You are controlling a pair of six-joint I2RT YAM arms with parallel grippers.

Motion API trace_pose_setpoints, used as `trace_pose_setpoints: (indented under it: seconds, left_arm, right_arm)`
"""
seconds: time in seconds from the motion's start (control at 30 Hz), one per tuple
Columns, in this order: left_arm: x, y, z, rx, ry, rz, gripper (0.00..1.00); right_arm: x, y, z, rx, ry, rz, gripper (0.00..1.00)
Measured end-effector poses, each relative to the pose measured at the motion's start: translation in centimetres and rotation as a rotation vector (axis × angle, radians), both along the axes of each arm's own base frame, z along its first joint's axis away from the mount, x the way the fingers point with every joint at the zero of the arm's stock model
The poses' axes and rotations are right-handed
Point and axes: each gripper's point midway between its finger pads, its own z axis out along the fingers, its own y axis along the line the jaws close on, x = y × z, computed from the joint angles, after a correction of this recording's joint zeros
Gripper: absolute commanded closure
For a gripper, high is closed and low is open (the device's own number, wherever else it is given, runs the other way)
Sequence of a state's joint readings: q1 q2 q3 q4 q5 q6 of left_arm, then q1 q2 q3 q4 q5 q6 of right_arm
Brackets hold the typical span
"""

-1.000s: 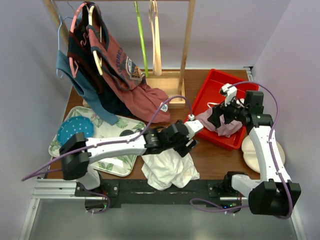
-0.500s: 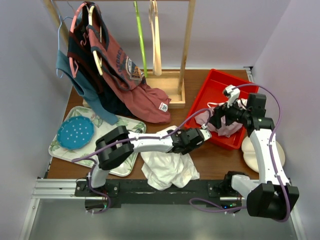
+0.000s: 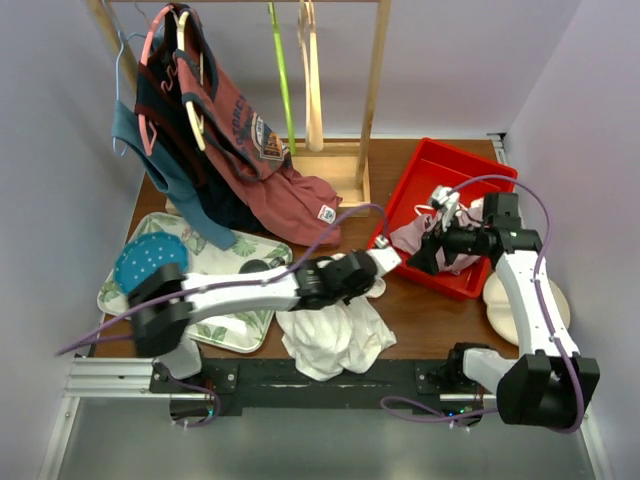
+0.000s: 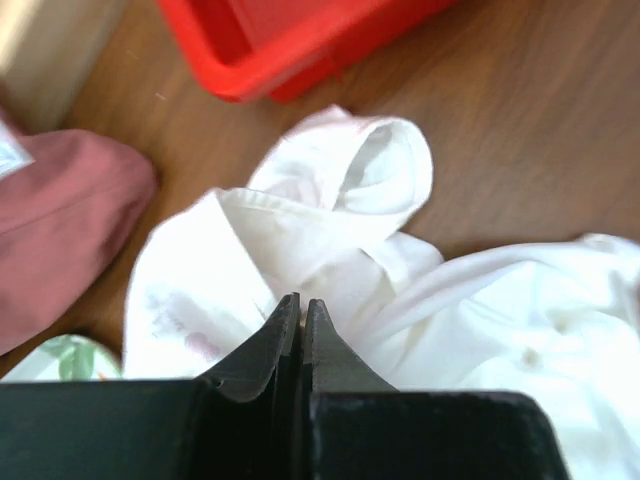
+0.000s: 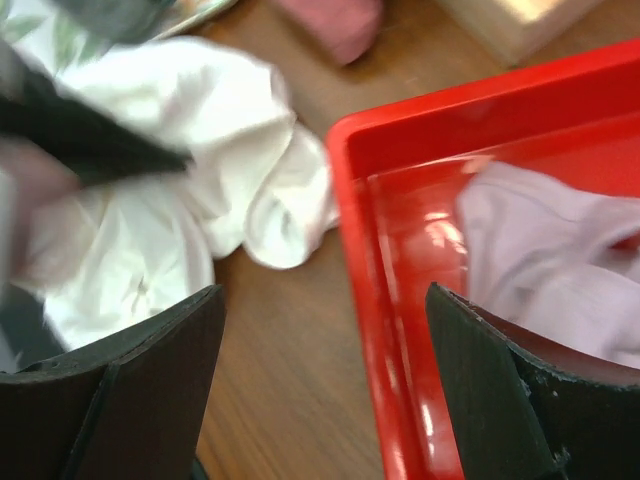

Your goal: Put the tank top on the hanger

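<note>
The top view looks down from above the near edge of the table [image 3: 430,315], facing the far-edge rack [image 3: 376,90]. Both wrist views look down from close, sharing the tank top [image 4: 330,260] and a corner of the bin [image 5: 400,140].

Tank top [image 3: 335,335] left of bin [image 3: 452,172]

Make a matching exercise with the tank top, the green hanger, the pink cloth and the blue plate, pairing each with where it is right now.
Things:
1. tank top
2. green hanger
3. pink cloth
4. blue plate

Places:
A. in the red bin
B. on the tray
C. crumpled on the table
D. hanging on the rack

Pairs: 1-C, 2-D, 3-A, 4-B
</note>
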State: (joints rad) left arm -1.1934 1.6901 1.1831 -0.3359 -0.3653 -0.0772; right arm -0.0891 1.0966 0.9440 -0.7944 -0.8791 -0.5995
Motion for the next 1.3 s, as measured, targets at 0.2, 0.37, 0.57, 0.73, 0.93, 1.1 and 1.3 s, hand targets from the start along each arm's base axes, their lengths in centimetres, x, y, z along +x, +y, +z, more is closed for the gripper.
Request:
trace_pose_setpoints:
  seconds: [0.2, 0.37, 0.57, 0.73, 0.93, 1.1, 1.3]
  left_arm:
    - [-2.3, 3.0, 8.9, -0.355, -0.005, -0.020, 1.00]
    - [-4.6, 5.5, 5.4, -0.386, 0.105, -0.038, 1.00]
    - [-6.9, 8.0, 0.7, -0.336, 0.226, -0.010, 1.00]
    - [-7.2, 8.6, 2.1, -0.410, 0.231, 0.001, 1.00]
    - [-7.8, 10.2, 2.7, -0.459, 0.242, 0.011, 1.00]
    - [-7.5, 11.2, 3.0, -0.476, 0.246, 0.035, 1.00]
    - [-6.8, 11.6, 3.7, -0.494, 0.236, 0.054, 1.00]
  right_arm:
    - [-3.1, 5.0, -2.2, -0.057, 0.028, 0.287, 0.14]
    - [-3.2, 8.3, -4.1, -0.131, 0.016, 0.393, 0.14]
    - [-2.0, 10.9, -8.3, -0.253, 0.057, 0.438, 0.18]
    - [-1.5, 11.9, -11.1, -0.361, 0.065, 0.436, 0.22]
    - [0.1, 11.1, -11.3, -0.426, 0.035, 0.361, 0.56]
    - [0.6, 11.4, -11.4, -0.450, 0.068, 0.374, 1.00]
    - [5.1, 12.1, -4.4, -0.469, -0.045, 0.315, 1.00]
